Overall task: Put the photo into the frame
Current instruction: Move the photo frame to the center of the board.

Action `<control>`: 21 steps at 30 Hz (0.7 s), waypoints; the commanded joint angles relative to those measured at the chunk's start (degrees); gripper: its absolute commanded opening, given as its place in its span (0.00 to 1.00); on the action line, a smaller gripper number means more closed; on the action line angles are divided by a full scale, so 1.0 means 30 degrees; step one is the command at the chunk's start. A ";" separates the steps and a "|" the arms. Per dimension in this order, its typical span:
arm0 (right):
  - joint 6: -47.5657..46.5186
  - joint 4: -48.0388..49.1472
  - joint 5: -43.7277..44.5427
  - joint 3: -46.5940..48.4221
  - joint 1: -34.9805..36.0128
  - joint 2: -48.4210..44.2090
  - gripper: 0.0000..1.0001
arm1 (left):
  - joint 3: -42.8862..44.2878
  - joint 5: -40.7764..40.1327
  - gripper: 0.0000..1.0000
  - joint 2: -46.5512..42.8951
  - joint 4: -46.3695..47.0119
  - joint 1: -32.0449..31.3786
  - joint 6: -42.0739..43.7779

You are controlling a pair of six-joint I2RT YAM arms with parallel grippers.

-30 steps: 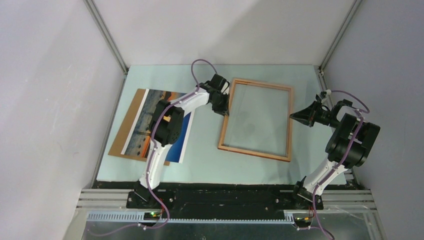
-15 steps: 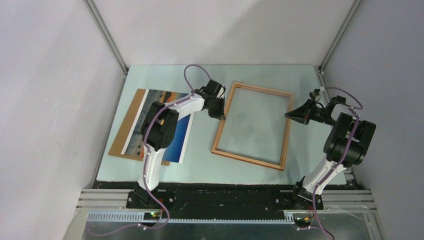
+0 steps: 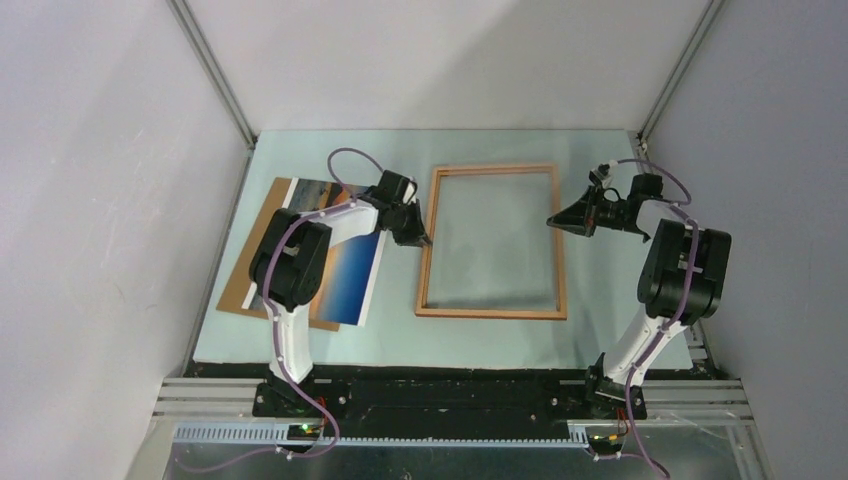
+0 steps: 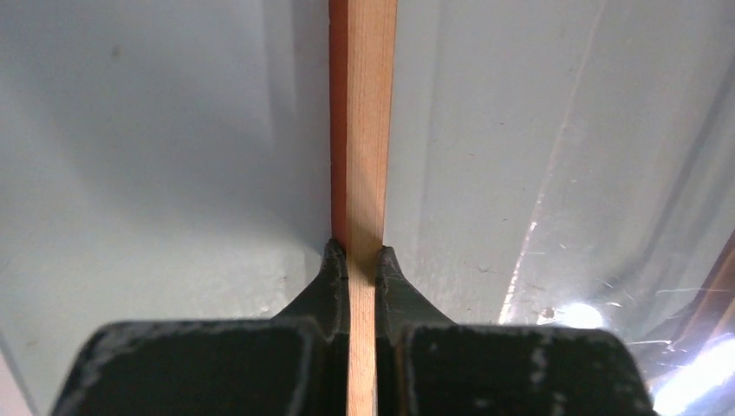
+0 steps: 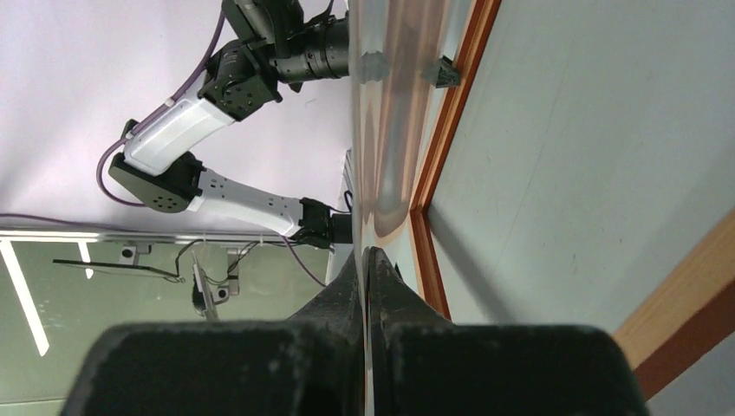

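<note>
The orange-brown wooden frame (image 3: pixel 428 262) lies near the middle of the pale table, its sides square to the table edges. My left gripper (image 3: pixel 420 240) is shut on the frame's left moulding (image 4: pixel 362 130), one finger on each side of the wood at the gripper (image 4: pixel 363 253). My right gripper (image 3: pixel 553 220) is at the frame's right side, shut on the edge of a thin clear pane (image 5: pixel 381 130) that slopes up over the frame (image 5: pixel 451 113). The photo (image 3: pixel 352 275), a sunset print, lies at the left on a brown backing board (image 3: pixel 240 290), partly hidden by my left arm.
Grey walls close in the table on the left, back and right. The black base rail (image 3: pixel 450 395) runs along the near edge. The left arm (image 5: pixel 217 87) shows across the frame in the right wrist view.
The frame has slid left and turned from a tilt to square. Both grippers moved left with it. The left gripper's fingers closed on the moulding.
</note>
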 commanded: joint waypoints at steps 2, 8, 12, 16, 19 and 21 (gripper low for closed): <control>0.3880 0.4769 -0.0330 0.0722 0.0966 0.0563 0.00 | -0.2384 -0.0003 0.00 -0.0489 -0.0537 0.0560 -0.1407; 0.6076 0.7056 0.0021 0.0718 0.1581 0.1076 0.00 | -0.3054 -0.0033 0.00 -0.1232 -0.0472 0.0519 -0.1190; 0.7047 0.8301 0.0148 0.0740 0.1643 0.1355 0.00 | -0.3291 -0.0226 0.00 -0.1643 -0.0461 0.0512 -0.1212; 0.7461 0.8833 0.0182 0.0715 0.1635 0.1527 0.00 | -0.3313 -0.0335 0.00 -0.1875 -0.0467 0.0364 -0.1275; 0.7349 0.8729 0.0190 0.0716 0.1615 0.1574 0.00 | -0.3227 -0.0519 0.00 -0.2144 -0.0470 0.0160 -0.1237; 0.7199 0.8497 0.0235 0.0715 0.1589 0.1560 0.00 | -0.3214 -0.0623 0.00 -0.2270 -0.0470 0.0042 -0.1258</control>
